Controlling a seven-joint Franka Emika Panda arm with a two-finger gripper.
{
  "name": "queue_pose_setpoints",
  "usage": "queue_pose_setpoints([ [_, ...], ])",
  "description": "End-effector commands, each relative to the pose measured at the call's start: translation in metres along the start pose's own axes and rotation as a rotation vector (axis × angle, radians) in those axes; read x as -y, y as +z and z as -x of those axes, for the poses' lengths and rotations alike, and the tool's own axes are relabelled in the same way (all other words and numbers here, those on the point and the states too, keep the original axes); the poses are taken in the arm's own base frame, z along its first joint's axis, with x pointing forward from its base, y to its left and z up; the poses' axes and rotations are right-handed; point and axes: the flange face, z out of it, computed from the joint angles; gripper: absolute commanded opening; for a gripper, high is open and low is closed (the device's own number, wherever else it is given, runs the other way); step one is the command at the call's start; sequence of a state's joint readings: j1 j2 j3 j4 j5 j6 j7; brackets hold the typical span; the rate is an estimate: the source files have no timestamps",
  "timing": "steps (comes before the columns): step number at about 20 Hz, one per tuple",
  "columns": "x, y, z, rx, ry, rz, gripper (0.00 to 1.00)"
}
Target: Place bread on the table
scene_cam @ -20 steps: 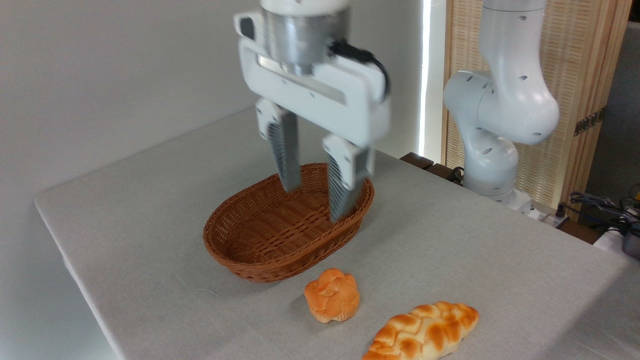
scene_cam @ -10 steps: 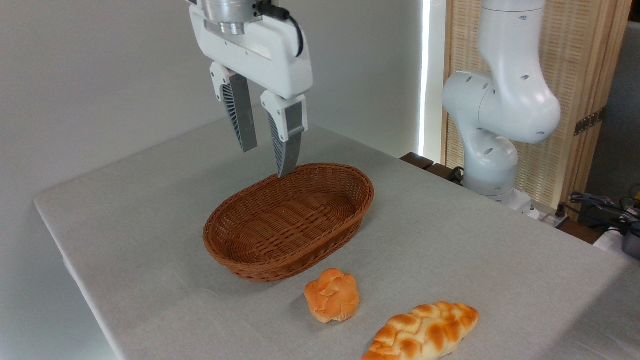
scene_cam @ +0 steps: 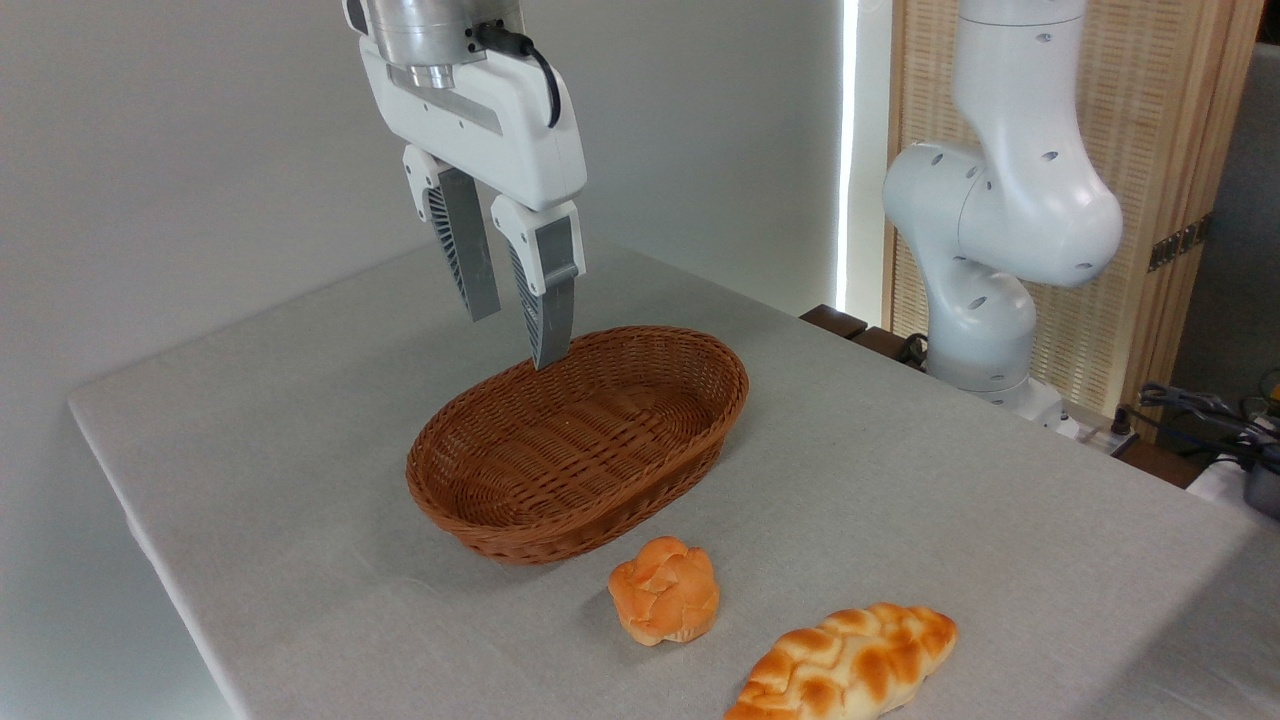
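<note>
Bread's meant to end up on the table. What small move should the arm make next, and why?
Probably none beyond holding clear. The bread already lies on the table, outside the empty basket, beside the bun. The gripper hangs open and empty above the basket's far rim.

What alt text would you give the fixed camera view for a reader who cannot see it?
A long braided bread loaf lies on the grey-clothed table at the near edge, beside a small round orange bun. Behind them sits an empty oval wicker basket. The white robot arm's pincer, open and holding nothing, hangs above the basket's far rim.
</note>
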State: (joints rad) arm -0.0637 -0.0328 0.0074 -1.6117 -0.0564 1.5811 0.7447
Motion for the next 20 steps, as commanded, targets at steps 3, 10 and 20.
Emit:
queue_pose_setpoints([
  [3, -0.001, 0.005, -0.009, -0.005, 0.004, -0.022, 1.00],
  [10, 0.002, 0.006, -0.005, 0.032, 0.002, -0.038, 1.00],
  [20, 0.005, 0.000, 0.002, 0.032, -0.021, -0.036, 1.00],
])
